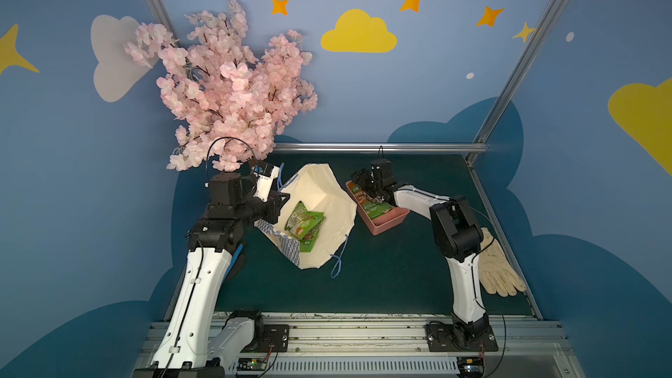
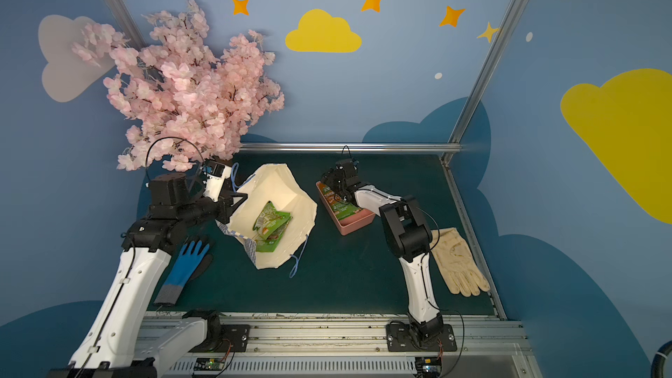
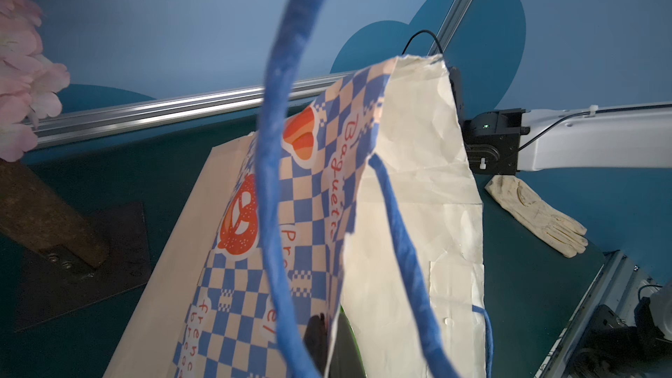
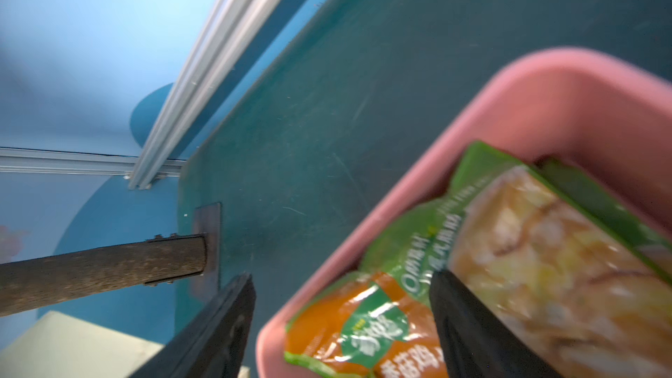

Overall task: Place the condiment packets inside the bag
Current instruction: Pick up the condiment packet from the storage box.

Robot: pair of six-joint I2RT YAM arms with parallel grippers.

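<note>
Top views show the bag (image 1: 327, 190) near the far edge of the worktop (image 1: 400, 278), left of the middle. The left gripper (image 1: 280, 201) is clamped on its rim, and green condiment packets (image 1: 303, 225) lie inside it. Just beside it, the pink tray (image 1: 391, 221) holds other packets (image 4: 545, 249). The right gripper (image 4: 342, 278) has its jaws apart, one finger outside the tray wall and one on these packets.

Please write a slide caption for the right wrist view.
Open right claw straddles the rim of the pink tray, one finger over the condiment packets.
</note>
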